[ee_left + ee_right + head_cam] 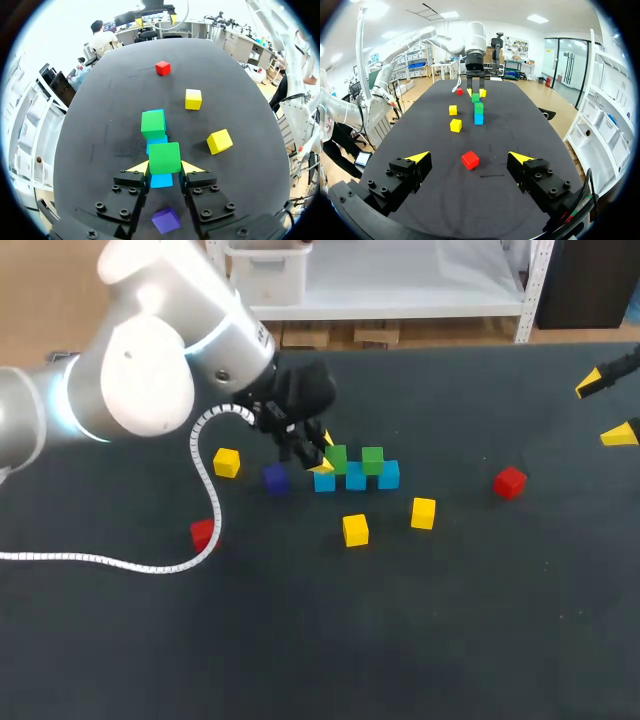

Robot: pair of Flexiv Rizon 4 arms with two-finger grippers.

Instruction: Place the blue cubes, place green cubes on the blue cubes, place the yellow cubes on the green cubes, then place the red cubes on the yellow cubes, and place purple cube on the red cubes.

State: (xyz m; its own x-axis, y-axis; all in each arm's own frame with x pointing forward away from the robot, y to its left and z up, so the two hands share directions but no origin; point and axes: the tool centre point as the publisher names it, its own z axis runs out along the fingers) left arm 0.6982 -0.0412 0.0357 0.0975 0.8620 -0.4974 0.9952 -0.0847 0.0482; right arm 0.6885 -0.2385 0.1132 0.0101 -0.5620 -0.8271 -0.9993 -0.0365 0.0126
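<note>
On the dark, matte bench (450, 640), the plain, sharp-edged blocks lay scattered around a short row of blue cubes (356, 478). The left wrist view showed the left hand (165, 167) closed only to the width of a green cube (164, 157), with a yellow tip against each flank. That block was held just above the nearest blue one, and a second green cube (153, 123) stood on the row just ahead. The purple cube (166, 220) lay beneath the hand's black finger bodies, while two yellow cubes (193, 99) rested beside the row. The head view showed the glossy white left arm (150, 370) bent steeply down over the row, trailing a coiled white cable (205, 470) past a third yellow block and a red one. The right hand (469, 157) hung well apart, spread wide and holding nothing, with a red cube (470, 160) on the bench ahead of it.
</note>
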